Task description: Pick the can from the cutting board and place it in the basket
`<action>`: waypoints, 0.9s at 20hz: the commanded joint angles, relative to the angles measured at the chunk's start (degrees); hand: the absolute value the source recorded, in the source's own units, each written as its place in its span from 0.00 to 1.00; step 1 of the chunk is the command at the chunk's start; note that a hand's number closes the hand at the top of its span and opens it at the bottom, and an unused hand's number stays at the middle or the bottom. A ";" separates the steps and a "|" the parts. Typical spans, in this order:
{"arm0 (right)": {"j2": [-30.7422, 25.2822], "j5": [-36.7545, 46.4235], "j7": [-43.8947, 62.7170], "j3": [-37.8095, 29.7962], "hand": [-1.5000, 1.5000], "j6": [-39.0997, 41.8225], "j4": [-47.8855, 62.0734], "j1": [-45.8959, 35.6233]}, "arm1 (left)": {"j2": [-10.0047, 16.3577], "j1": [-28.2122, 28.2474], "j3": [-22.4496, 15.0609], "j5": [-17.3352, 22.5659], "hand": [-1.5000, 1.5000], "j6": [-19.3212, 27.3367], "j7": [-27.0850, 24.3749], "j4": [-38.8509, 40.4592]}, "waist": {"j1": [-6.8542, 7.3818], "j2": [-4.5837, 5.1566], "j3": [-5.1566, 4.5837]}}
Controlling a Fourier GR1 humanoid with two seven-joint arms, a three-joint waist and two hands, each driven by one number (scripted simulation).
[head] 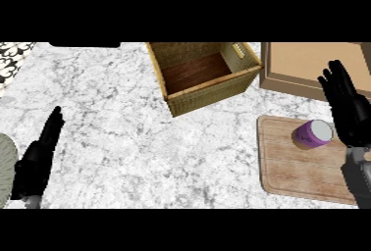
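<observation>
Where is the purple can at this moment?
The can stands on the cutting board, at the head view's right, just left of the right hand.

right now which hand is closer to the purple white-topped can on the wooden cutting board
Right. The right hand, open, is just right of the purple can on the wooden cutting board. The left hand is far to the can's left, across the marble counter.

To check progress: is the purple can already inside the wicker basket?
No, the purple can stands on the wooden cutting board, apart from the wicker basket.
</observation>
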 commanded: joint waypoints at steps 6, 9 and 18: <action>-12.66 -14.75 -8.18 -5.55 1.00 32.22 -0.49 0.64 | -10.23 -4.40 1.59 5.78 0.50 0.70 -3.16 -5.15 | -2.03 -1.22 1.00; -9.53 -4.92 -19.73 5.82 1.00 38.45 -10.69 6.50 | -11.71 -1.99 -0.21 7.60 0.50 -0.91 -2.35 -6.09 | -2.22 -1.69 0.99; -11.82 18.86 -7.00 -0.63 0.00 9.73 -22.02 15.13 | -12.44 -3.31 1.58 7.03 0.50 -1.15 -2.54 -5.25 | -2.76 -1.52 0.55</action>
